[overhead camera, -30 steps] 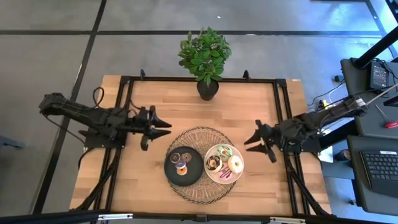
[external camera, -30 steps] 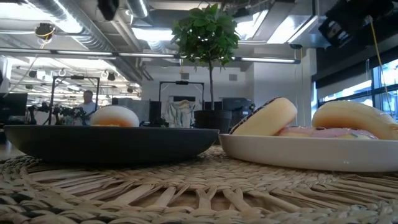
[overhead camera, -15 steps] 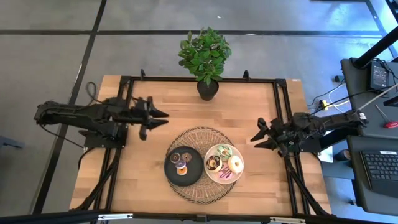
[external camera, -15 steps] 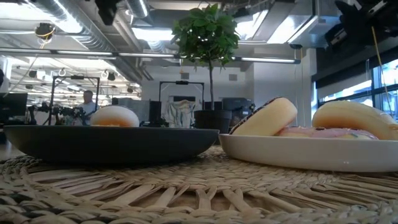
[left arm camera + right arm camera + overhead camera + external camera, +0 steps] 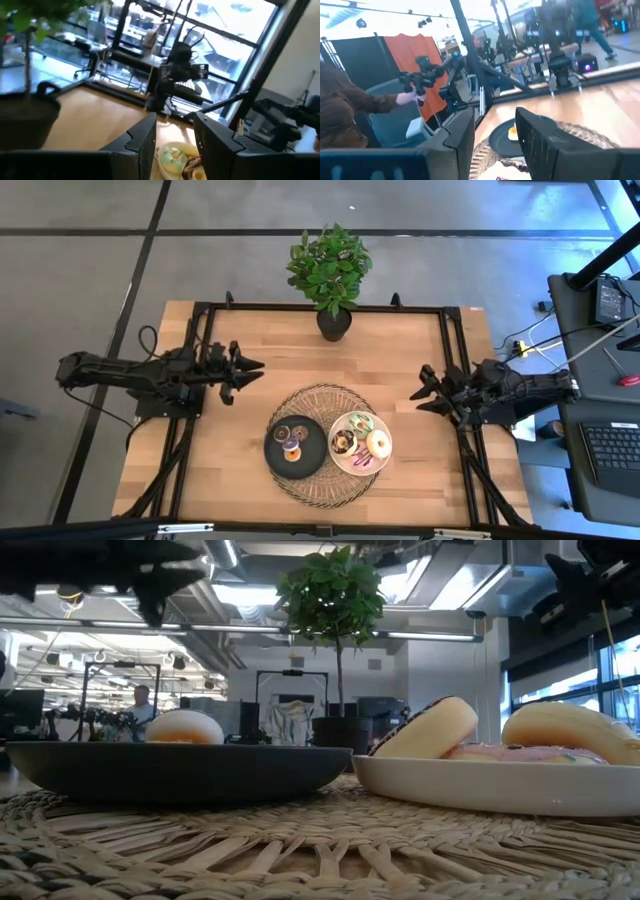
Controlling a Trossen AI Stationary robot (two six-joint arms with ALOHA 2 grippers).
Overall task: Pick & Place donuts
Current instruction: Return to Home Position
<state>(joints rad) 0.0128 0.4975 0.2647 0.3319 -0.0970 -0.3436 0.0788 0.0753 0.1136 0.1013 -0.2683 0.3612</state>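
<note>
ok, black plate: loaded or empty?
Loaded: high view shows several small donuts on the black plate. The left gripper and right gripper are open, off to the sides.

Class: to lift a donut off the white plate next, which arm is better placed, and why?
Probably the right: the right gripper hangs open and empty nearer the white plate than the left gripper, which would have to cross the black plate.

The left arm (image 5: pixel 125 370) and right arm (image 5: pixel 525 385) are showing matte black and jointed. The left hand (image 5: pixel 246 373) and right hand (image 5: pixel 420 390) are tapering into pointed dark fingers. A thin cable (image 5: pixel 146 337) is looping at mid-left.
</note>
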